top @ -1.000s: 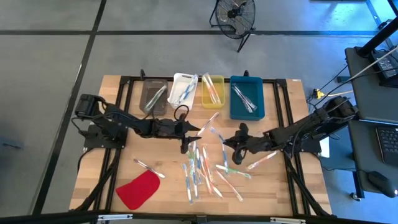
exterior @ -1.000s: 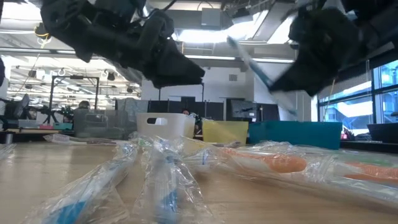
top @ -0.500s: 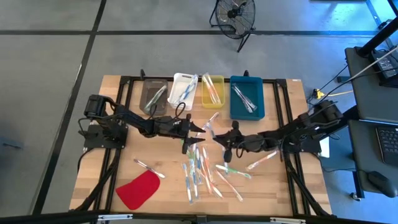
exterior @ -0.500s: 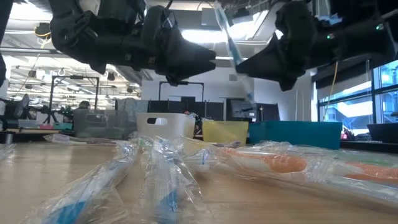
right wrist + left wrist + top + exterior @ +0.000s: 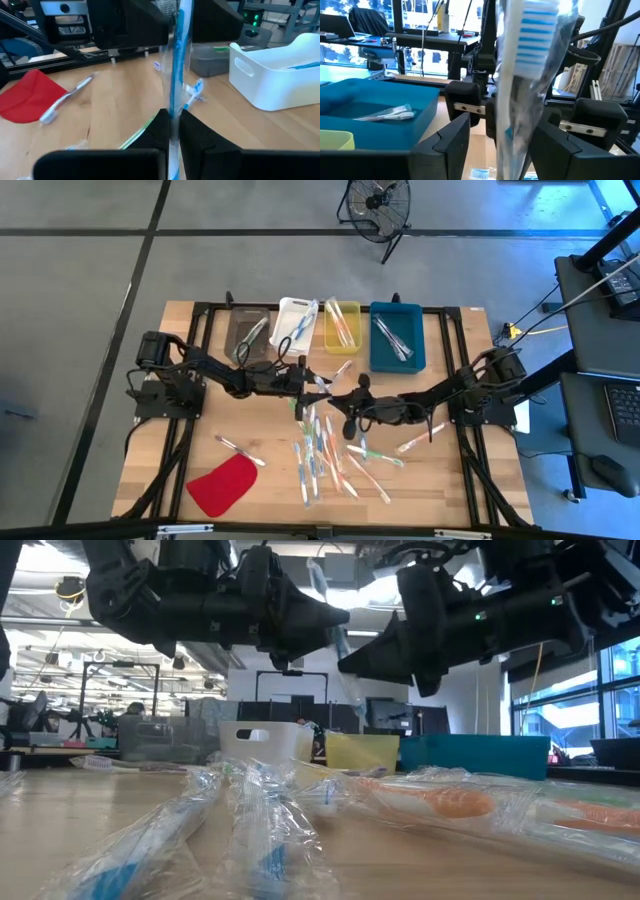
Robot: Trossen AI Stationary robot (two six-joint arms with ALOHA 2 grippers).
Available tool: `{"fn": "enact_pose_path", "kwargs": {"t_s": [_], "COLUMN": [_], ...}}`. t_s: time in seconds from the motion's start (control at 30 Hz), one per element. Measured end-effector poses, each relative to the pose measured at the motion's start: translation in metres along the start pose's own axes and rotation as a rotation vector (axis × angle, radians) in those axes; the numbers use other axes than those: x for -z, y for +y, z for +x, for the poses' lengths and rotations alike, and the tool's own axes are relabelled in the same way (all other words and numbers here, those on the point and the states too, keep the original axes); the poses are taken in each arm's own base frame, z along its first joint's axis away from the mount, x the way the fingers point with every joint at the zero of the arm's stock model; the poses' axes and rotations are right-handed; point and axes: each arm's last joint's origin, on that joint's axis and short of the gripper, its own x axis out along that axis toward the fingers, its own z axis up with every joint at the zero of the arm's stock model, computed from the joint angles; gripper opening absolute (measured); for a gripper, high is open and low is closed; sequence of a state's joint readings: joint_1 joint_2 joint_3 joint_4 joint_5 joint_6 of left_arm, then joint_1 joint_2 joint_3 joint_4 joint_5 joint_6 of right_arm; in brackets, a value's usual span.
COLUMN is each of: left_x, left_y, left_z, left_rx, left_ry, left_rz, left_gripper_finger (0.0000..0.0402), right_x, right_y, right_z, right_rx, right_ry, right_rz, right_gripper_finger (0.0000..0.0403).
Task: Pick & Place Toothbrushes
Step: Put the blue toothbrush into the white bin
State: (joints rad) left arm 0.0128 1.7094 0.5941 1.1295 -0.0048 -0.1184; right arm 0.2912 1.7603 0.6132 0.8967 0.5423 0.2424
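My right gripper (image 5: 335, 393) is clamped on a wrapped blue toothbrush (image 5: 176, 65), holding it upright above the worktop (image 5: 190, 450), just in front of the white bin (image 5: 295, 321). My left gripper (image 5: 313, 383) faces it with fingers (image 5: 451, 141) spread, one on each side of that toothbrush, not yet pinching it. Both arms stretch high above the worktop toward the middle. A second ago my right gripper was well to the right of the white bin; it has since carried the toothbrush leftward to meet the left one. The loose toothbrushes (image 5: 320, 450) lie in front of the white bin.
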Motion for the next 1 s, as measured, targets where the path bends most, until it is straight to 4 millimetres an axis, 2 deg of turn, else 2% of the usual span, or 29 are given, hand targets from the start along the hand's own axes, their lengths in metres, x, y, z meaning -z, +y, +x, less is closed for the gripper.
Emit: {"fn": "enact_pose_path", "kwargs": {"t_s": [0.17,0.43,0.5,0.8,1.0], "left_x": [0.000,0.000,0.000,-0.001,-0.011], "left_y": [0.000,0.001,0.001,0.000,0.000], "left_z": [0.000,0.000,0.000,-0.001,-0.004], "left_rx": [0.000,-0.006,-0.001,0.003,-0.007], "left_ry": [-0.001,-0.002,-0.001,0.002,0.003], "left_rz": [0.001,-0.002,-0.005,0.003,0.017], "left_gripper_finger": [0.0149,0.0038,0.0022,0.0028,0.0022], "right_x": [-0.001,-0.001,-0.001,-0.001,-0.009], "right_y": [-0.004,-0.006,-0.007,-0.006,-0.007], "right_z": [0.002,0.003,0.003,0.004,-0.002], "right_rx": [0.027,0.054,0.055,0.029,0.025], "right_ry": [-0.007,-0.006,-0.004,0.002,0.034], "right_rz": [0.029,0.029,0.021,0.009,0.004], "right_gripper_finger": [0.0027,0.0023,0.0024,0.0055,0.0124]}}
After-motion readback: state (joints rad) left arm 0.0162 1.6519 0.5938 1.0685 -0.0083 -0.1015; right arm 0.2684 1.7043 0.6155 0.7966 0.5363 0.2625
